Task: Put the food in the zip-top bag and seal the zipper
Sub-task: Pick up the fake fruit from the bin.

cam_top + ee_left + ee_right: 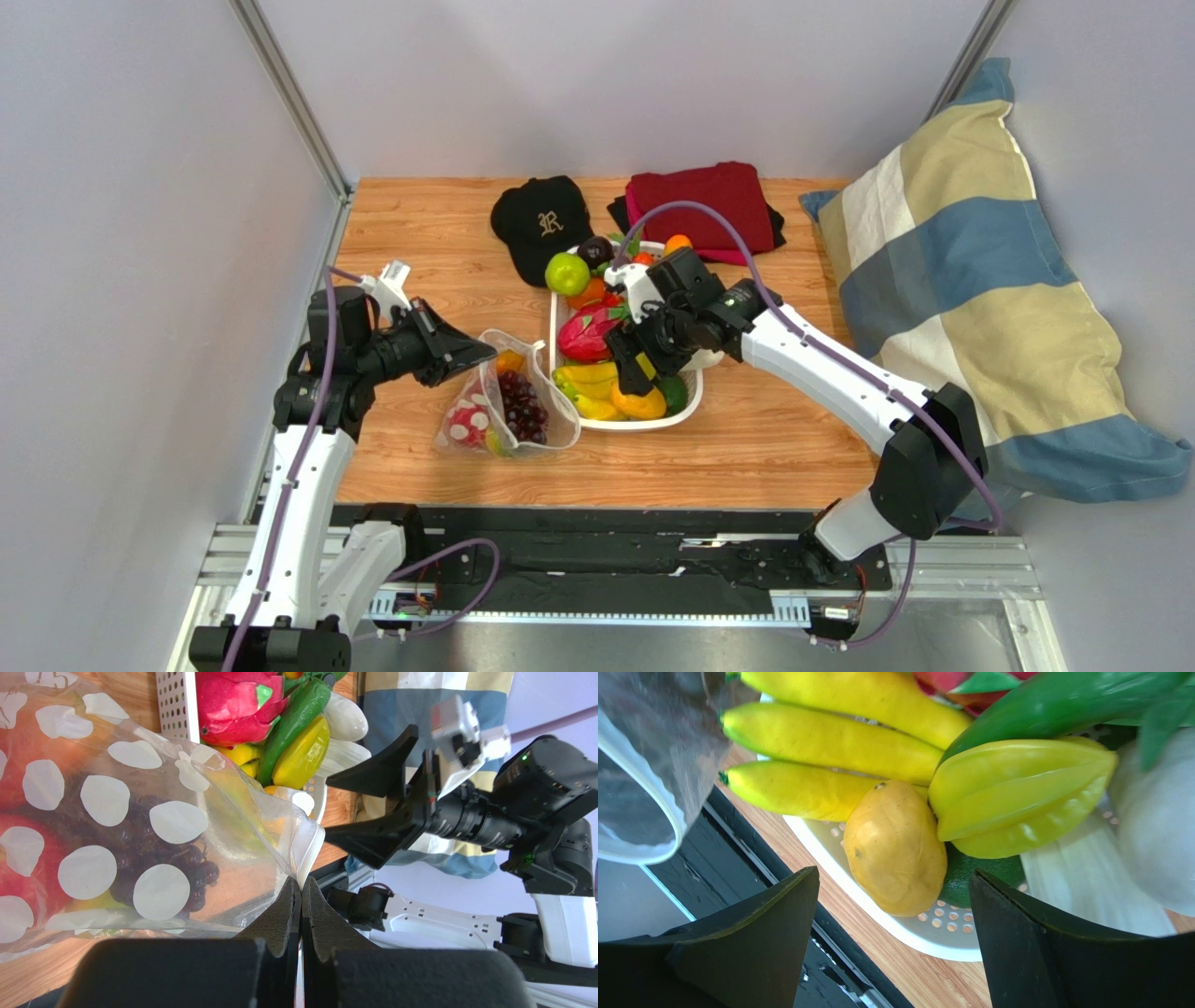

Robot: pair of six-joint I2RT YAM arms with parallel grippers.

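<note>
The polka-dot zip-top bag (508, 406) lies left of the white tray (629, 416), mouth up toward the tray. It holds a grape bunch (525, 406), a red piece and an orange piece. My left gripper (302, 885) is shut on the bag's rim, holding it open; the bag (140, 819) fills the left half of the left wrist view. My right gripper (648, 367) is open and empty above the tray's near end, over a yellow mango (896, 847), bananas (829, 742) and a starfruit (1018, 784). The zipper strip (640, 777) shows as a pale rim at the left.
The tray also holds a dragon fruit (589, 333), a green apple (567, 273) and other pieces. A black cap (540, 221) and folded red cloth (706, 207) lie behind it. A striped pillow (982, 280) fills the right side.
</note>
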